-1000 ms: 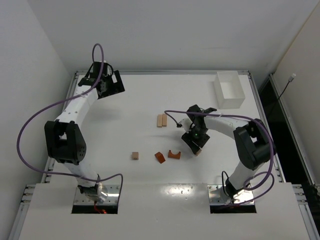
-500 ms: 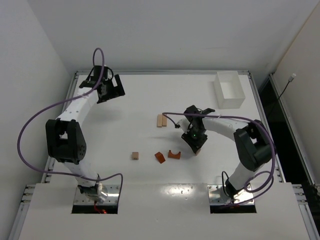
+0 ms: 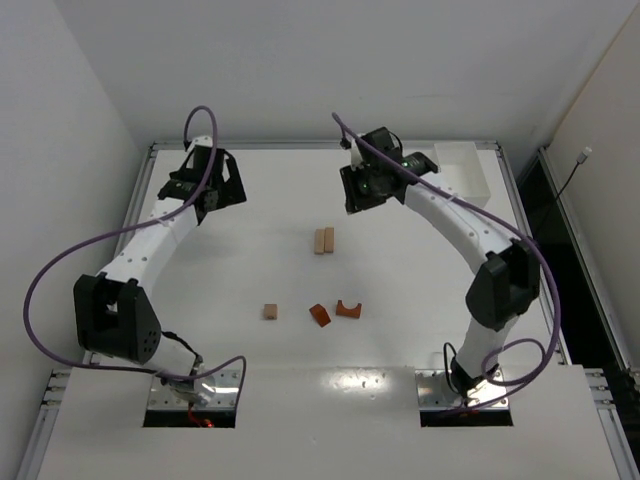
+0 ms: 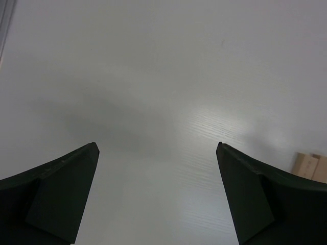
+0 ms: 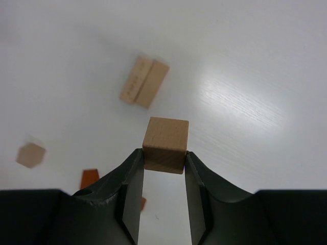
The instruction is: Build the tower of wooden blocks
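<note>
Nearest the arm bases, three pieces lie in a row on the white tabletop (image 3: 420, 330): a small pale tan wooden cube (image 3: 270, 311), a reddish-orange wooden wedge (image 3: 319, 315) and a reddish-orange wooden arch (image 3: 348, 309). The wedge and arch sit just beside each other, and the cube lies apart to their left. None of the three has moved since a second ago. Farther out, near the middle, two pale tan wooden bars (image 3: 323, 240) lie side by side, touching, also where they were. Nothing is stacked yet.

The right hand (image 5: 163, 153) has changed most. A second ago it was low over the tabletop just right of the arch. Now it is raised over the far side, beyond the bars, its jaws narrowed on a second tan wooden cube (image 5: 165, 145) held clear of the tabletop.

The left hand (image 4: 156, 145) hovers over the far left, jaws spread wide with nothing between them. It is much where it was, though its elbow has swung nearer. The clear white rectangular tray (image 3: 465, 185) stands at the far right, partly behind the right arm.
</note>
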Motion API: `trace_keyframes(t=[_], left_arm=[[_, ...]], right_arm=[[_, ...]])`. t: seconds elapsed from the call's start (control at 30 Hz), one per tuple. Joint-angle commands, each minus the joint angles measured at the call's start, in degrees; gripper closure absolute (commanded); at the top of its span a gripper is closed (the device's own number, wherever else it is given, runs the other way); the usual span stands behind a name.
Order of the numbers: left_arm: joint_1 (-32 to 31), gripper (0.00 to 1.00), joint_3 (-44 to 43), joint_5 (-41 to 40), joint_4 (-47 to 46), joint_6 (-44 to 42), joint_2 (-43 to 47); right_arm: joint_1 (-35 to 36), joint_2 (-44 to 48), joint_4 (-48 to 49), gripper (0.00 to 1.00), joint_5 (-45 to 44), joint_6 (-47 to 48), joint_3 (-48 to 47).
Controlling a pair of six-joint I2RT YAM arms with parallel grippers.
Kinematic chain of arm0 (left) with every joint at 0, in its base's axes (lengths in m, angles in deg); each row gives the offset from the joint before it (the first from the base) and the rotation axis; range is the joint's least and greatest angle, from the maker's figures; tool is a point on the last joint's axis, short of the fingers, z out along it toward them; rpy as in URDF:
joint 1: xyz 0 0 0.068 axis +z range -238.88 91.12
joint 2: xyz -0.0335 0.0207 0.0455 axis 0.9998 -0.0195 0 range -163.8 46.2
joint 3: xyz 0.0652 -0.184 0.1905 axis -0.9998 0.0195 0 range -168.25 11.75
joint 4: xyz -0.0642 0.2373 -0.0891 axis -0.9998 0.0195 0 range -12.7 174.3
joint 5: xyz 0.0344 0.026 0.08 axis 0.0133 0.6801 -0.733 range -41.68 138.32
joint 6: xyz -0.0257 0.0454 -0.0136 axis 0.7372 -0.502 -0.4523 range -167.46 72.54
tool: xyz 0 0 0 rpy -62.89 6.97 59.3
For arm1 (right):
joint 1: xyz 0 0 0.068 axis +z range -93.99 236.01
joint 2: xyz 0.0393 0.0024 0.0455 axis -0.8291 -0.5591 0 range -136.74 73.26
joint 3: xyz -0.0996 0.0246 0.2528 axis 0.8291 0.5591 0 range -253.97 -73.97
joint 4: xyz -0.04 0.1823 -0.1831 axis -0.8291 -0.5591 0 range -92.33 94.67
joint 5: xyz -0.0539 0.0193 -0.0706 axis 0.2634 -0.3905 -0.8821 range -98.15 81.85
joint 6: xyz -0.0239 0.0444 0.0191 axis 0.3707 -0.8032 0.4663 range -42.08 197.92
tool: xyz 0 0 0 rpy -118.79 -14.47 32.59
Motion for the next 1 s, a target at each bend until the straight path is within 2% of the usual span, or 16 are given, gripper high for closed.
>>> trace_keyframes(t=[0.0,0.17,0.37,0.57,0.97], left_arm=[[2.31,0.0,-1.19,-5.63,-1.4,1.27,1.14],[6.09,0.0,-0.58,-0.87,-0.87,0.05,1.14],[6.1,0.0,-0.05,0.19,-1.49,-1.62,0.0],[6.1,0.0,-0.58,2.56,-1.49,-2.77,-1.75],[6.1,0.0,-2.42,5.64,-1.49,-2.25,-3.87]], right_arm=[[0.25,-6.34,-0.49,1.0,3.27,-9.82,-7.93],[0.25,-13.72,-2.41,1.0,6.53,-14.31,-15.43],[0.25,-21.82,-4.97,1.0,8.72,-17.74,-23.95],[2.01,-25.79,-5.58,1.0,8.2,-18.27,-26.77],[2.54,-30.09,-5.58,1.0,6.44,-17.13,-24.58]])
